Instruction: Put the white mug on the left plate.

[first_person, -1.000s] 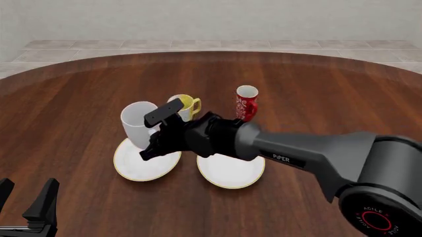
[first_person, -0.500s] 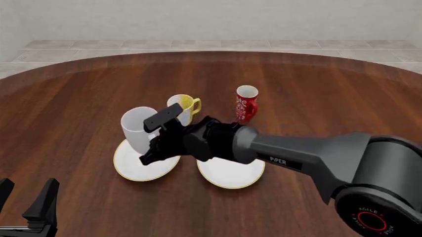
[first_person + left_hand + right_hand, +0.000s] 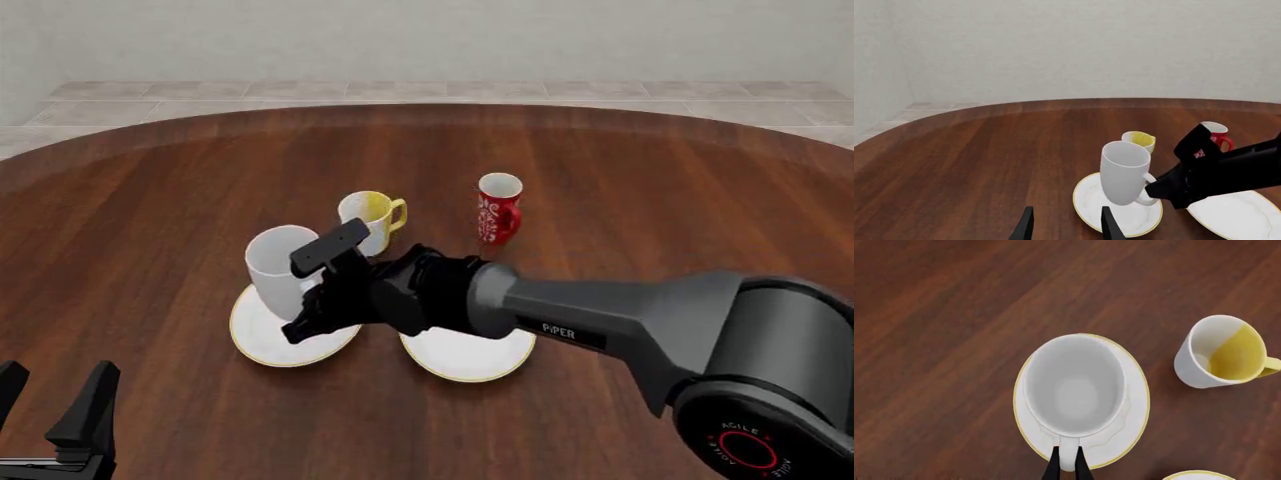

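Gripping white mug [image 3: 276, 268] handle — right pincer [image 3: 310, 292], over left plate [image 3: 256, 335].

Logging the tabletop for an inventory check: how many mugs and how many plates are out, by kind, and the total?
Mugs: 3 — white mug, yellow-handled mug, red patterned mug
Plates: 2 — left plate, right plate
Total: 5
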Tool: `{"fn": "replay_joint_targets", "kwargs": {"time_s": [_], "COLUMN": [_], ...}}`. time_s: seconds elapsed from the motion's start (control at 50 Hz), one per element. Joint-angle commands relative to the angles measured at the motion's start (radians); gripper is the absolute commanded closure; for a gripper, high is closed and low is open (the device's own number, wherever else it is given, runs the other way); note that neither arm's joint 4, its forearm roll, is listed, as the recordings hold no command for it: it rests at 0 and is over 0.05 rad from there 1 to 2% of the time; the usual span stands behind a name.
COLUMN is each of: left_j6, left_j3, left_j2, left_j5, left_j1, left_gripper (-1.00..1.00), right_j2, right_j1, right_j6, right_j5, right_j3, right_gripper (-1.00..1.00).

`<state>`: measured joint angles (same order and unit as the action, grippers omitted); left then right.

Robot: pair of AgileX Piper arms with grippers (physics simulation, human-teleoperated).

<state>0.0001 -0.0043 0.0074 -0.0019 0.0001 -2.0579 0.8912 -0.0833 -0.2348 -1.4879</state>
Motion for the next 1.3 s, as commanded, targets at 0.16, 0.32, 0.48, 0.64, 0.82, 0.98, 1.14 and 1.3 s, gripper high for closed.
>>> {"fn": "replay_joint_targets", "kwargs": {"time_s": [0.16, 0.32, 0.48, 0.64, 0.82, 0.98, 1.14, 1.3], "left_j6": [0.0, 0.0, 0.0, 0.0, 0.0, 0.0, 0.0, 0.0], "left_j3": [0.0, 0.0, 0.0, 0.0, 0.0, 0.0, 0.0, 0.0], "left_j2": [0.0, 0.0, 0.0, 0.0, 0.0, 0.0, 0.0, 0.0], "left_j5": [0.0, 0.0, 0.0, 0.0, 0.0, 0.0, 0.0, 0.0], "left_j1": [0.0, 0.0, 0.0, 0.0, 0.0, 0.0, 0.0, 0.0], "left_gripper": [-1.0, -1.0, -1.0, -1.0, -1.0, -1.0, -1.0, -1.0], "right_j2": [-0.006, -0.017, -0.02, -0.023, -0.024, -0.03, -0.032, -0.038], "right_j1": [0.008, 0.013, 0.012, 0.011, 0.011, 0.012, 0.009, 0.008], "right_j6": [-0.012, -0.017, -0.015, -0.02, -0.02, -0.021, -0.022, -0.035], "right_j5": [0.008, 0.011, 0.013, 0.016, 0.017, 0.018, 0.012, 0.006], "right_j3": [0.003, 0.001, 0.002, 0.005, 0.008, 0.006, 0.0, -0.008], "right_gripper": [1.0, 1.0, 1.0, 1.0, 1.0, 1.0, 1.0, -1.0]}}
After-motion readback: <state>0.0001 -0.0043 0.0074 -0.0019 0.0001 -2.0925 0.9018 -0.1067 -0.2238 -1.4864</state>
